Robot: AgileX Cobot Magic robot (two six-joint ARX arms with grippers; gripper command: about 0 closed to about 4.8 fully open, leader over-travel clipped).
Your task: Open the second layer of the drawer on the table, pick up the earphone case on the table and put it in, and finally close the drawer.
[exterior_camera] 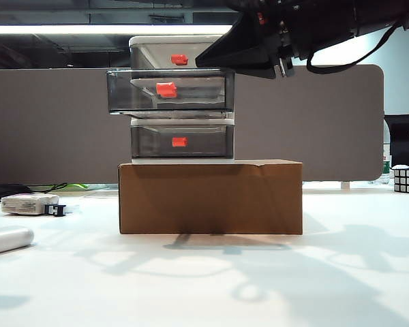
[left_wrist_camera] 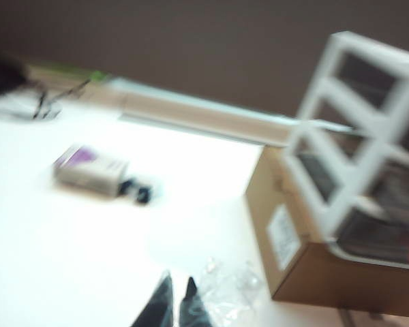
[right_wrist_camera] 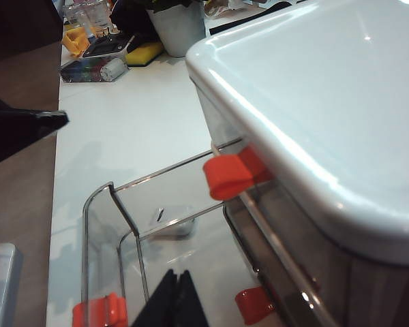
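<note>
**Middle drawer stands open; right gripper closed and empty**

The small three-tier drawer cabinet [exterior_camera: 182, 99], white-framed with smoky translucent grey drawers, sits on a wide brown cardboard box [exterior_camera: 210, 197] at the middle of the large plain white table [exterior_camera: 204, 279]. Its second layer [exterior_camera: 170, 90], the middle drawer with an orange-red handle [exterior_camera: 166, 89], is pulled out toward the near side, while the top and bottom drawers sit flush in the frame.

The right gripper [right_wrist_camera: 172, 298] hangs high beside the top right of the cabinet, above the open second layer; its dark fingertips are pressed together and hold nothing. In the exterior view only the black bulk of that arm [exterior_camera: 307, 30] shows at the upper right.

The left gripper [left_wrist_camera: 174, 303] appears only in its blurred wrist view, above the table left of the cardboard box, its fingertips nearly closed, most likely on a piece of thin clear plastic.

The small glossy white earphone case [exterior_camera: 8, 240], oblong with rounded ends, lies on the table at the far left edge of the exterior view, well apart from the cabinet. Behind it lies a whitish rectangular block [exterior_camera: 28, 203] with a dark piece at its end.
</note>
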